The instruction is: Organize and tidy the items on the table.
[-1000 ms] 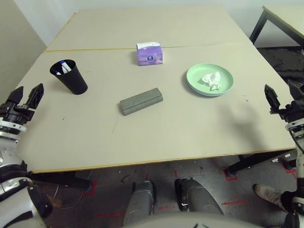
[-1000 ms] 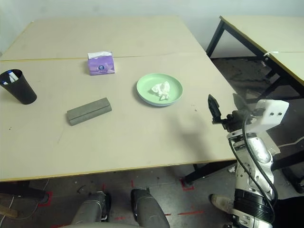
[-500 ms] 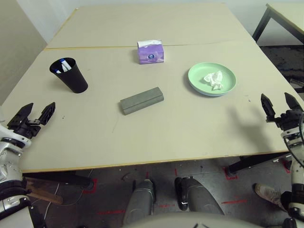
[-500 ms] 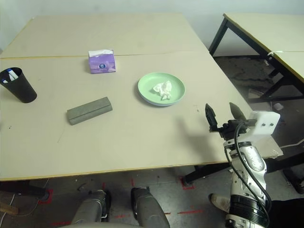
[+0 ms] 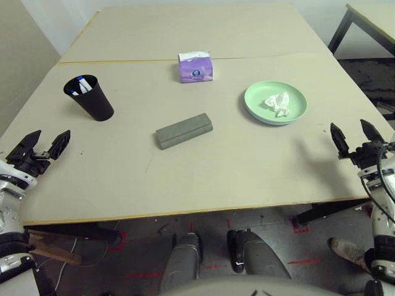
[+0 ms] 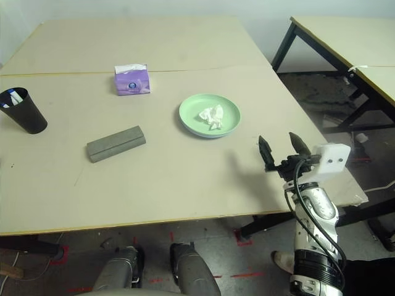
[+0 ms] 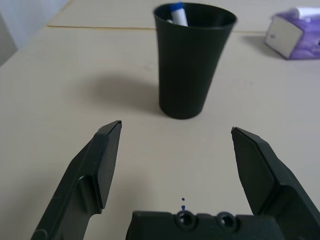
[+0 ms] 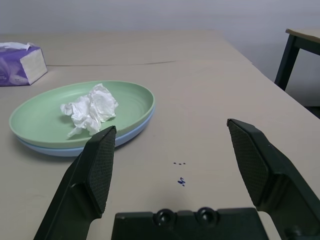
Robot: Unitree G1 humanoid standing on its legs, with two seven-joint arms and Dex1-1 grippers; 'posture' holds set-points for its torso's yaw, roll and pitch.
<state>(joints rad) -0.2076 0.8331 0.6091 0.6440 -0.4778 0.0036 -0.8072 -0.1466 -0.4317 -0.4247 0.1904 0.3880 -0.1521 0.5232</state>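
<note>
White tissue (image 8: pixel 91 109) lies beyond the right jaws, both pairs wide open and empty.

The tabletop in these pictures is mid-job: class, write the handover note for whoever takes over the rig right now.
Left gripper: open, empty, near the black cup.
Right gripper: open, empty, near the plates.
Done, it seems: markers stand in the black cup; green plate sits stacked on the light-blue plate.
Elsewhere: grey glasses case lies closed at the middle of the table; purple tissue box stands behind it.
Left: crumpled tissue still lies on the green plate, probably to be cleared.
</note>
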